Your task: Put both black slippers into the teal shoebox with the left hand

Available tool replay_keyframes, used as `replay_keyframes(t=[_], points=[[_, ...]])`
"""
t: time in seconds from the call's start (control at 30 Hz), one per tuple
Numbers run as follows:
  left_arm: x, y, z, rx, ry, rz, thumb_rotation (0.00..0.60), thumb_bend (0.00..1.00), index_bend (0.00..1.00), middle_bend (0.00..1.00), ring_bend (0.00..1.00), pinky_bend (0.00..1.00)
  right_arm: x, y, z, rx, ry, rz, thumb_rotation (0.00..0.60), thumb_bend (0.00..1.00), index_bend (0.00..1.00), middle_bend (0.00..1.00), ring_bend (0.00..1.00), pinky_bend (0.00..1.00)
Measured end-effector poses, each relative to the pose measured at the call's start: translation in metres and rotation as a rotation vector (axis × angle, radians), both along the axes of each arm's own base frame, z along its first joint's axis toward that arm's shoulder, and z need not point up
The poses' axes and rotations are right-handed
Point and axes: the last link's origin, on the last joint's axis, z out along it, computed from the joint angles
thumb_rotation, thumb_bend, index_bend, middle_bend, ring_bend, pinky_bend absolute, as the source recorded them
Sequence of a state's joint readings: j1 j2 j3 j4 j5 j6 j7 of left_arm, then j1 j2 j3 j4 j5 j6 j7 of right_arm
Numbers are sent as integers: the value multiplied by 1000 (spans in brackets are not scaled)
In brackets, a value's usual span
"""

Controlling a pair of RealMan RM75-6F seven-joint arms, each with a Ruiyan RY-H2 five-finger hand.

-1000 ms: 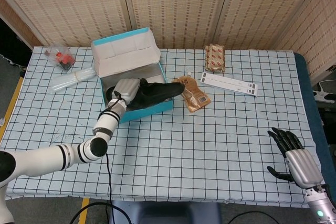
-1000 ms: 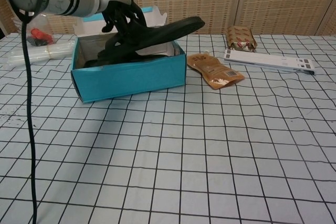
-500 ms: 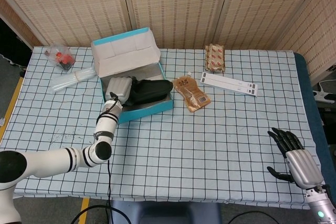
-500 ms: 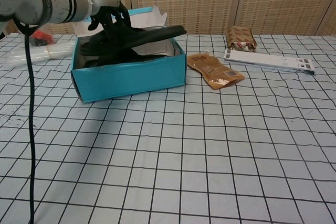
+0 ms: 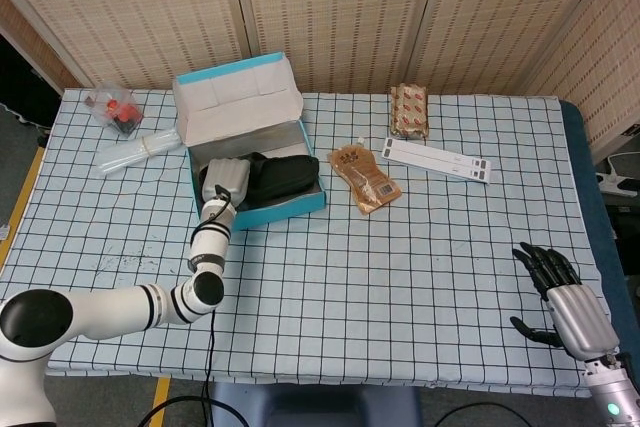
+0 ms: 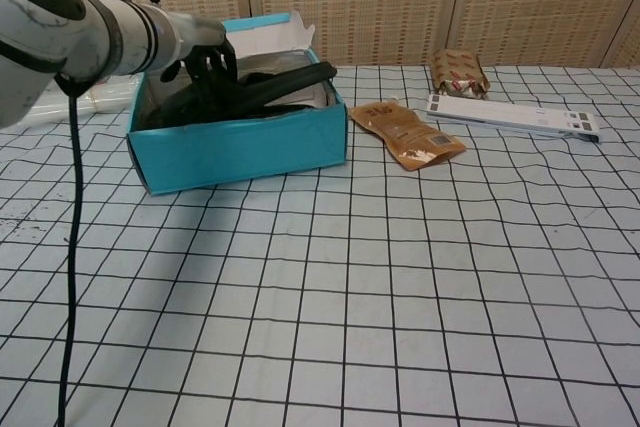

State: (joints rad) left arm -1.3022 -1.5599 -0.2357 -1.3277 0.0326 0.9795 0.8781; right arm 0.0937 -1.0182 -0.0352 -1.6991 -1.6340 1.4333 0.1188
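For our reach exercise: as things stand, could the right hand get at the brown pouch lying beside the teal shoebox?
Probably, but with a long stretch: the right hand rests open at the table's near right corner, and only bare cloth lies between it and the brown pouch.

We see a staged lab or test room rather than a home. A table [image 5: 420,277] under a checked cloth [image 5: 400,237] stands against woven screens [image 5: 340,7]. Beside the shoebox [image 5: 262,209] on it lie unrelated props: a brown pouch [image 5: 364,178], a snack pack [image 5: 408,111], a white strip [image 5: 438,159], and clear bags [image 5: 135,150].
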Motion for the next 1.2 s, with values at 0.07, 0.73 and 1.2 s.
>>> replay_keyframes(t=[0.07, 0.73, 1.2], points=[[-2, 1, -2, -7, 12, 4, 600, 958, 709, 956, 763, 801, 0, 0, 1, -3, 0, 0, 600, 117, 0, 0, 0, 0], [-16, 4, -25, -57, 115, 37, 600, 939, 709, 957, 763, 803, -1, -1, -2, 4, -2, -7, 600, 118, 0, 0, 0, 0], [-27, 7, -53, -76, 282, 6, 600, 934, 709, 957, 764, 803, -1, -2, -2, 10, -5, -7, 600, 118, 0, 0, 0, 0]])
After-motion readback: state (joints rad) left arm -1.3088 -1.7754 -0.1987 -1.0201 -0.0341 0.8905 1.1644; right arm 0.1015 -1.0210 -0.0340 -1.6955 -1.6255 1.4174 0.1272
